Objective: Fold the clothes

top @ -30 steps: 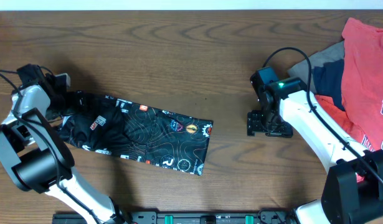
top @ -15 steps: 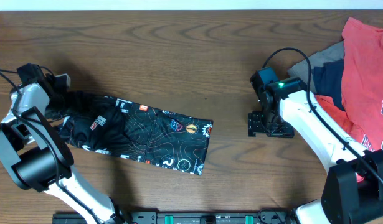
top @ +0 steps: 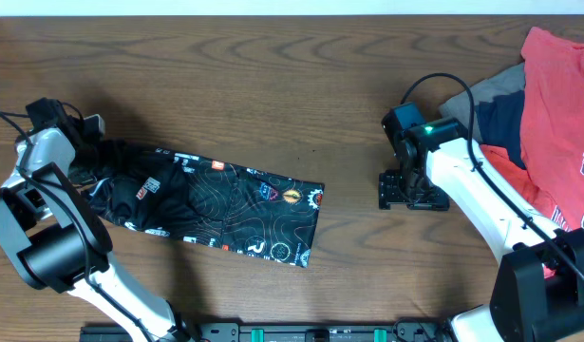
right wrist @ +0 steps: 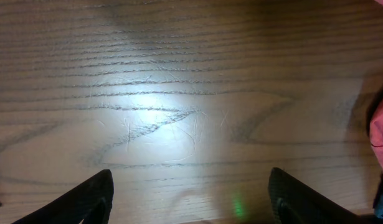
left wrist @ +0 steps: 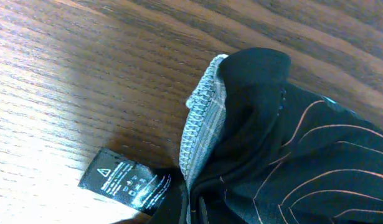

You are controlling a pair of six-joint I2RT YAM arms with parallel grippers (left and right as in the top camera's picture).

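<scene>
So, the black jersey point(top: 216, 204) lies as a long strip on the table point(top: 273, 76), with its long axis running from my left gripper point(top: 84, 154) off to the right. My left's sitting right on that end, but I can't tell if it's clamped. My right gripper point(top: 410, 190) is spread wide over bare wood, holding nothing, well apart from the far end.

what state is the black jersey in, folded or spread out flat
Folded: the black jersey lies as a long narrow strip on the table, with its left end bunched up rather than flat.
</scene>
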